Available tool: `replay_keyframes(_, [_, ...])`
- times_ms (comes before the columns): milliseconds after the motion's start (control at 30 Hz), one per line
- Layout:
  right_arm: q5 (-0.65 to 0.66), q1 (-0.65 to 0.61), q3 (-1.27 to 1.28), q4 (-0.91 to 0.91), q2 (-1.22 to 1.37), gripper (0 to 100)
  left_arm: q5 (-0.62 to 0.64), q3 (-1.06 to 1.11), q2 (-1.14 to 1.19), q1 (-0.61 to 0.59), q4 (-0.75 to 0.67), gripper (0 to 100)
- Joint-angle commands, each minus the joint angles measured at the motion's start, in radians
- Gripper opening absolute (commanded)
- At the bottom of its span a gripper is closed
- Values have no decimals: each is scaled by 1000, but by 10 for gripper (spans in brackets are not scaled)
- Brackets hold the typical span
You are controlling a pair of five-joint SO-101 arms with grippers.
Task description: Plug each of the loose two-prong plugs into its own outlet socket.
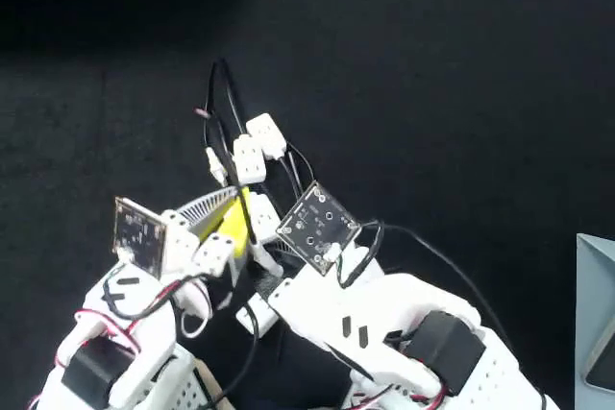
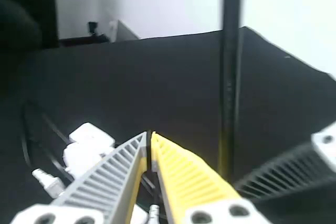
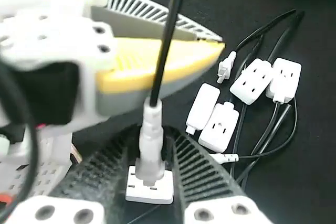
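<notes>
My right gripper (image 3: 152, 142) is shut on a white two-prong plug, its dark ribbed fingers (image 3: 207, 174) on either side. The plug is held above a white outlet socket, and its black cord (image 3: 168, 35) runs up past my left gripper (image 3: 218, 45). The left gripper (image 2: 148, 136), with one grey and one yellow finger, is shut just above the plug, and the cord (image 2: 231, 77) passes beside it. In the high view the left gripper (image 1: 238, 197) points at the cluster of sockets. A loose white plug (image 3: 227, 66) lies on the cloth near several free sockets (image 3: 253, 80).
More white sockets (image 1: 266, 134) and black cords (image 1: 223, 93) lie tangled at the middle of the black table (image 1: 432, 93). A loose plug (image 2: 47, 179) lies beside two sockets (image 2: 86, 145). A grey-blue object (image 1: 596, 314) sits at the right edge.
</notes>
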Motion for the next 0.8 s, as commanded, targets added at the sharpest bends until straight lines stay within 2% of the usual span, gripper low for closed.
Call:
replay_keyframes(0, [0, -12, -4, 2, 2, 11, -3, -114, -2, 73, 61, 29])
replay_keyframes(200, [0, -12, 2, 3, 2, 11, -9, -114, -2, 88, 78, 29])
replay_keyframes(300, [0, -12, 25, 0, 2, 11, -80, -120, -2, 94, 78, 29])
replay_keyframes(500, [-3, -12, 54, -14, 2, 11, -209, -105, -2, 211, 80, 28])
replay_keyframes(667, [-6, -11, 54, -9, 2, 11, -219, -102, -2, 209, 80, 28])
replay_keyframes(767, [-6, 46, 51, -12, 2, 11, -215, -113, -3, 176, 78, 28])
